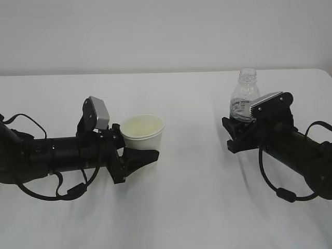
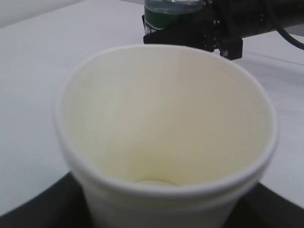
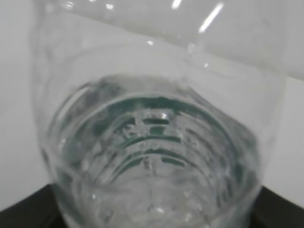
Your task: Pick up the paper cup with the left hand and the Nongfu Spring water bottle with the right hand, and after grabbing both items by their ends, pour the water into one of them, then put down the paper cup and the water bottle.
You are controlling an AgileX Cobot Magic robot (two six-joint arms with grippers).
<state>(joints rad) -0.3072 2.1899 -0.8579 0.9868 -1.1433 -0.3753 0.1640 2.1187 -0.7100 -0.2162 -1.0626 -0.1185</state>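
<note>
The white paper cup [image 1: 145, 133] stands upright left of centre, and its cream inside [image 2: 166, 118] looks empty. My left gripper [image 1: 143, 149] is shut on its lower part, with black fingers [image 2: 33, 206] showing at both sides of the cup. At the right, the clear Nongfu Spring water bottle [image 1: 244, 97] stands upright, capless, with its green label [image 2: 164, 14] low down. My right gripper [image 1: 237, 130] is shut on its lower half. The ribbed bottle wall [image 3: 152, 142] fills the right wrist view, with dark fingers [image 3: 23, 211] in the bottom corners. I cannot make out the water level.
The white table [image 1: 192, 207] runs back to a pale wall. About a hand's width of bare table lies between cup and bottle. Cables loop under both arms, at the left [image 1: 67, 193] and at the right [image 1: 282, 194].
</note>
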